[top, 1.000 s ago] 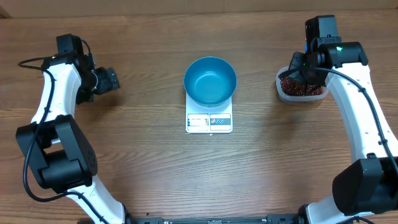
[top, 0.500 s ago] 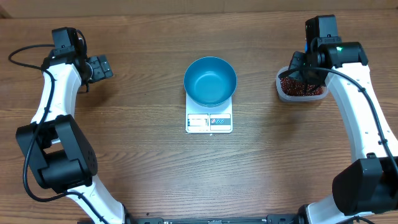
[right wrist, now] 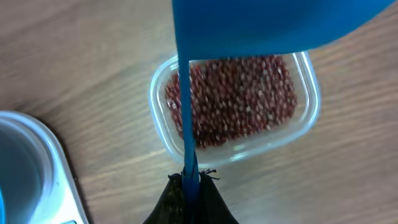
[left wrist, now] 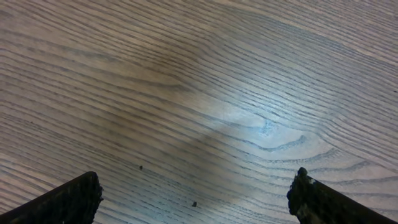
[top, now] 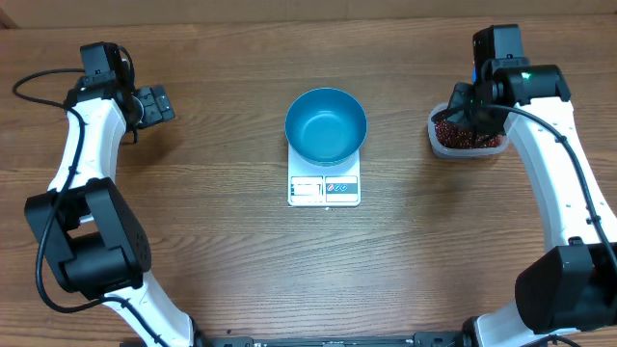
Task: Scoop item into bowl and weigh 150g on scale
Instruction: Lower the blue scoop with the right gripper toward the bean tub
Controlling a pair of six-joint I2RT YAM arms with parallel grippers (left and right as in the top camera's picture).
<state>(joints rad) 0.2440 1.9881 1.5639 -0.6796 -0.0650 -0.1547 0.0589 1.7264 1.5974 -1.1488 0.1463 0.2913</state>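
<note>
**Right gripper [right wrist: 189, 190] clamped on the blue scoop [right wrist: 249, 25] handle above the bean tub [right wrist: 311, 112]; left gripper [left wrist: 196, 180] spread wide over bare table [top: 231, 251].**

The wrist view's top edge cuts off the scoop's cup, which hides the tub's far rim; overhead, the scoop is hard to make out under the gripper. The red-brown beans [right wrist: 242, 99] lie heaped in the tub just below the fingers. The blue bowl [top: 326, 125] on the white scale [top: 324, 188] stands well to that gripper's left, open wood between. Since a second ago the left arm has swung back; the right hasn't moved.
</note>
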